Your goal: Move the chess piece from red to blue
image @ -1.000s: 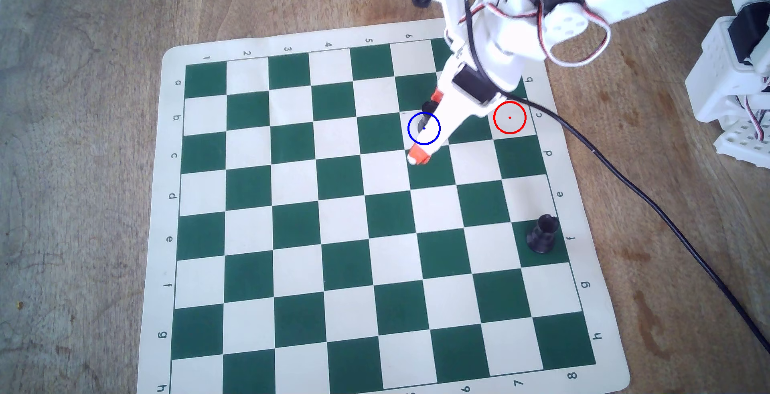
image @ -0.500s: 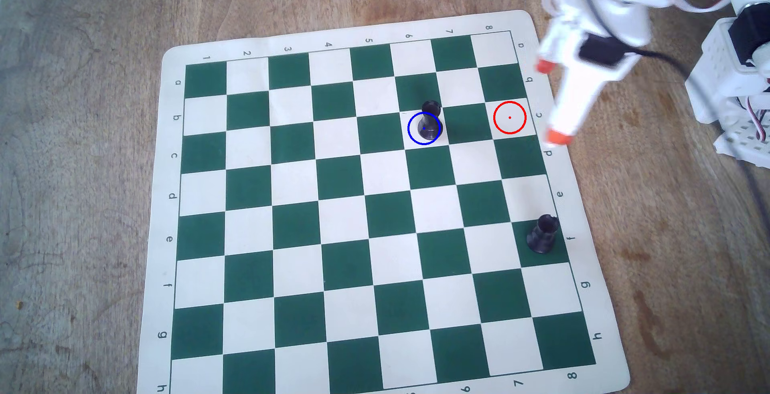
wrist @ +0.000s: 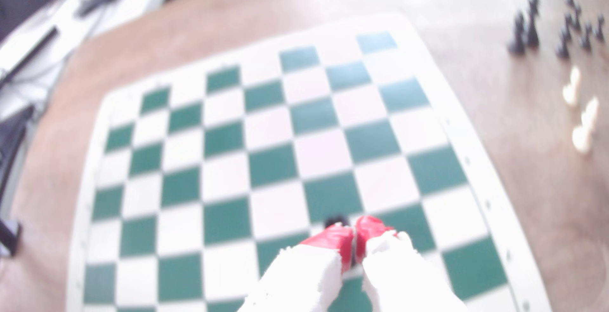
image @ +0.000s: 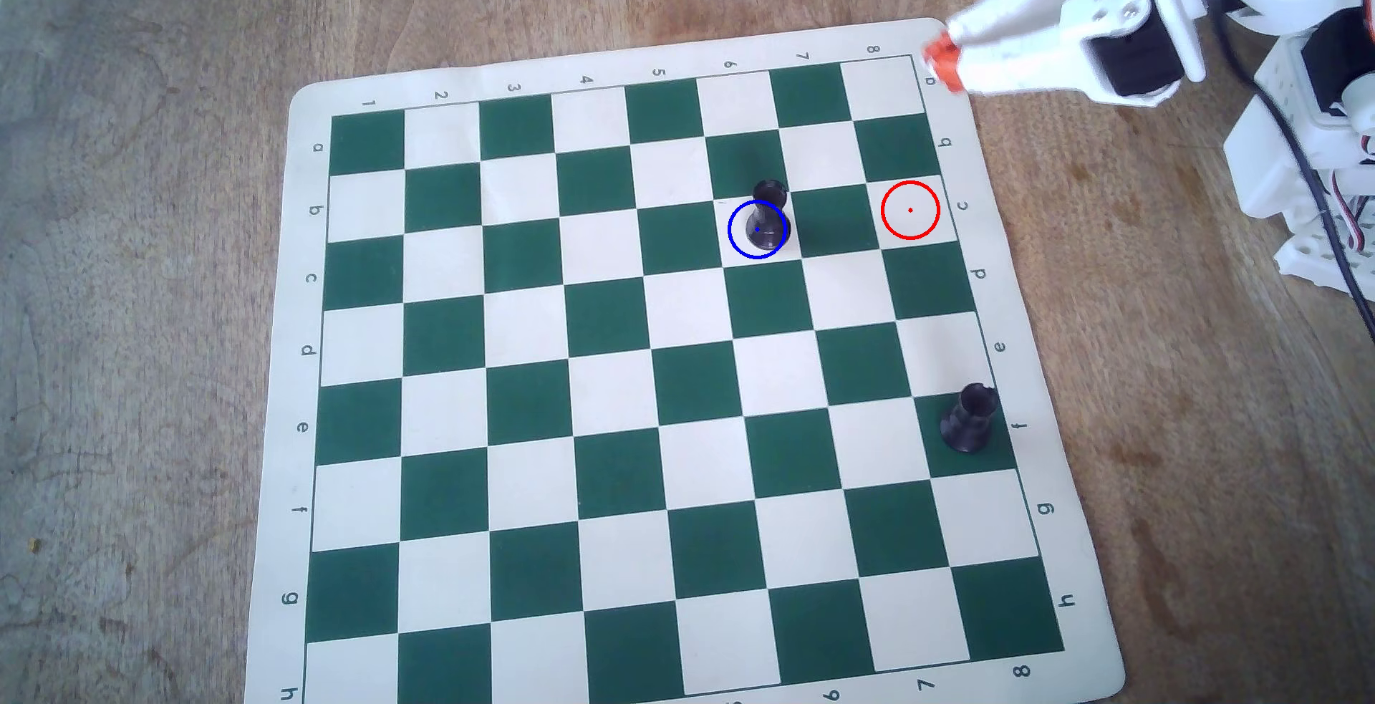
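Note:
In the overhead view the small black chess piece (image: 766,217) stands upright with its base inside the blue circle (image: 730,229). The red circle (image: 882,210) two squares to the right has nothing on it. My gripper (image: 942,63), white with orange tips, is shut and holds nothing, hovering over the board's top right corner, far from the piece. In the blurred wrist view the red tips of the gripper (wrist: 353,233) touch each other, and a dark bit of the piece (wrist: 335,219) shows just behind them.
A stouter black rook (image: 969,418) stands near the board's right edge. The green and cream chessboard mat (image: 565,57) lies on a wooden table. The arm's base and a black cable (image: 1332,220) are at the right. Several spare chess pieces (wrist: 557,32) stand off the board.
The gripper let go of the piece on the blue circle, pulled back right past the red circle, then rose to the board's top right corner and shut. The piece stays put.

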{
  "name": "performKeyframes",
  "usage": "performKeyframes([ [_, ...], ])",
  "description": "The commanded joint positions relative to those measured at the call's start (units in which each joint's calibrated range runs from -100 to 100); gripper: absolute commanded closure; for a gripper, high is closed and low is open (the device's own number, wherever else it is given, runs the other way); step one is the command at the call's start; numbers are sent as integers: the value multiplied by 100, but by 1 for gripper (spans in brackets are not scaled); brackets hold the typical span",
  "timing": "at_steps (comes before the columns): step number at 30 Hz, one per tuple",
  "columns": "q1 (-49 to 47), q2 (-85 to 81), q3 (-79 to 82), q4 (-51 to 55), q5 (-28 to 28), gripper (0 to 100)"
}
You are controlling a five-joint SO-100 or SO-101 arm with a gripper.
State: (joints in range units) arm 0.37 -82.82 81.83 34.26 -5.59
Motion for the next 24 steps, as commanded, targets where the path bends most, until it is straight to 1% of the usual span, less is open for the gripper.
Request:
performKeyframes([
  [1, -244, -801, -6, -1469, 10, 100],
  [5, -127, -1039, 85, -2566, 5, 100],
  [9, -33, -1072, 475, -4802, 166, 100],
  [10, -49, -1081, 1010, -6620, 440, 100],
  [12, -80, -1089, 1209, -8070, 469, 100],
  [14, -72, -1140, 1273, -9053, 444, 100],
  [15, -72, -1166, 1481, -10093, 425, 100],
  [19, -88, -1225, 1817, -11403, 484, 100],
  [22, -213, -1293, 1817, -11837, 591, 100],
  [24, -229, -1293, 1817, -12542, 591, 100],
])
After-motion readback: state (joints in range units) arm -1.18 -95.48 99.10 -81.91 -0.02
